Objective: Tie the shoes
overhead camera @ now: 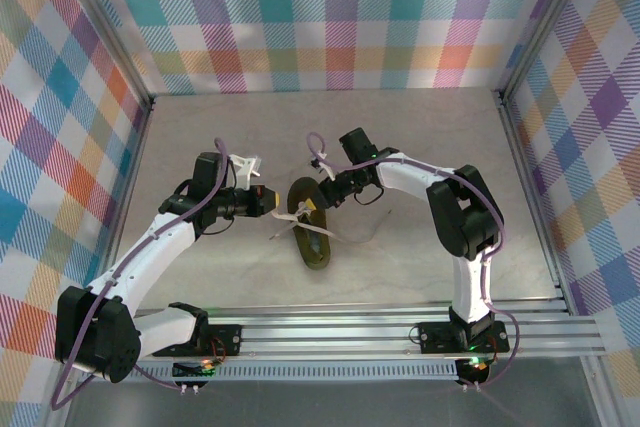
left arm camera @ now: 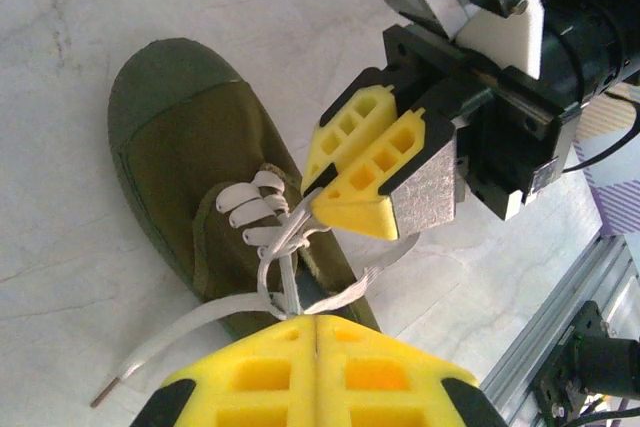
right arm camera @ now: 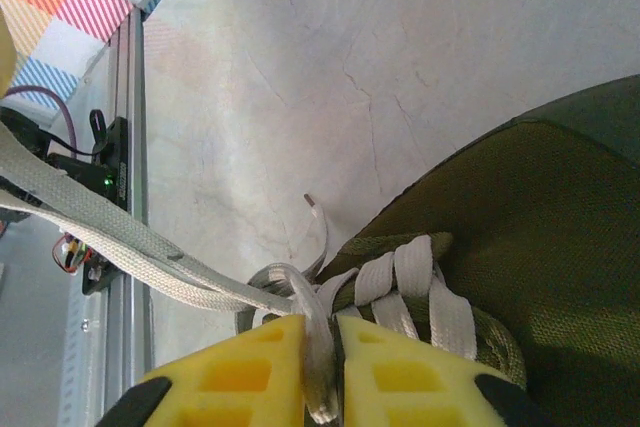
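- Surface: pale marbled tabletop (overhead camera: 400,137), matte. Plaid cloth walls (overhead camera: 330,17) close it in at 9, 12 and 3 o'clock, and an aluminium rail (overhead camera: 350,332) runs along the 6 o'clock edge.
- Olive-green shoe (overhead camera: 312,247): near the table centre in the top view, sole down. The toe points about 11 o'clock and the heel about 5 o'clock.
- Cream laces (overhead camera: 300,215): threaded through the upper and crossing in a tangle over the tongue. One loose end trails toward 3 o'clock and another lies flat on the table in the left wrist view.
- Left gripper (overhead camera: 272,200): at 9 o'clock of the shoe, just beside it. Its yellow pads are pressed together with a lace strand running into the seam between them.
- Right gripper (overhead camera: 326,187): at 1 o'clock of the shoe. Its jaws are closing, and in the right wrist view a strand lies between the pads.
- A lace strand runs taut from the tangle toward the left gripper in the right wrist view.
- Room: the grippers stand near each other over the upper. Open tabletop lies at 12 and 3 o'clock. The heel is well apart from the rail.
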### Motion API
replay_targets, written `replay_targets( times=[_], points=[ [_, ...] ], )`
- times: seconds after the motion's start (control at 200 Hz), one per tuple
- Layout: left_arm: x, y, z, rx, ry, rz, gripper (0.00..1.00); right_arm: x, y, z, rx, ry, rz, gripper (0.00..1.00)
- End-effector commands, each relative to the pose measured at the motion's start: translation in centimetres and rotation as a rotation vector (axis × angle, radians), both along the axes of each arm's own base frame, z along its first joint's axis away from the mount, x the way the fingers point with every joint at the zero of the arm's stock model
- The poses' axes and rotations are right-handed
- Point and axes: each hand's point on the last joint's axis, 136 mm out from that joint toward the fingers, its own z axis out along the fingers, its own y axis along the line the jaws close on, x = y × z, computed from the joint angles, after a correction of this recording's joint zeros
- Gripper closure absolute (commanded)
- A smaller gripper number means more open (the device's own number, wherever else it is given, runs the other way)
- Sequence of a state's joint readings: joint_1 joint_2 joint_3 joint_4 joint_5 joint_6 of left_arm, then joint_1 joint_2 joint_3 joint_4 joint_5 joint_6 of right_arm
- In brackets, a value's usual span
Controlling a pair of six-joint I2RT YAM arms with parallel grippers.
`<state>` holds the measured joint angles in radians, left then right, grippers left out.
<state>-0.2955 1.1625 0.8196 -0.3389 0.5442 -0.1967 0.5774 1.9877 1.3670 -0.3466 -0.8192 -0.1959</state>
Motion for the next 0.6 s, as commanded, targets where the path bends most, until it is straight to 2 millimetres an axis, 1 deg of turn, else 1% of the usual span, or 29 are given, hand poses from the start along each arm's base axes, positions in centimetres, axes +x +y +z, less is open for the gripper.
replay_targets(
  times=[0.0,0.115,0.26,0.435,0.555,0.595],
  points=[
    [0.0,0.6,0.4,0.018,-0.014,0.013,1.00,-0.3,0.3,0.6,0.001,-0.032,0.023,0.90],
    [0.1,0.9,0.2,0.027,-0.008,0.025,1.00,-0.3,0.0,1.1,-0.012,-0.089,0.011,1.00],
    [-0.1,1.2,-0.6,0.047,0.015,0.041,1.00,0.0,-0.6,2.1,-0.022,-0.199,-0.034,1.00],
    [-0.5,1.6,-1.7,0.054,0.034,0.059,1.00,0.3,-1.1,4.1,0.031,-0.314,-0.110,1.00],
    [-0.5,1.7,-2.0,0.046,0.030,0.073,1.00,0.3,-1.3,5.0,0.059,-0.353,-0.134,1.00],
    [-0.6,1.7,-2.2,0.045,0.032,0.073,1.00,0.2,-1.3,4.9,0.061,-0.349,-0.126,1.00]
  ],
)
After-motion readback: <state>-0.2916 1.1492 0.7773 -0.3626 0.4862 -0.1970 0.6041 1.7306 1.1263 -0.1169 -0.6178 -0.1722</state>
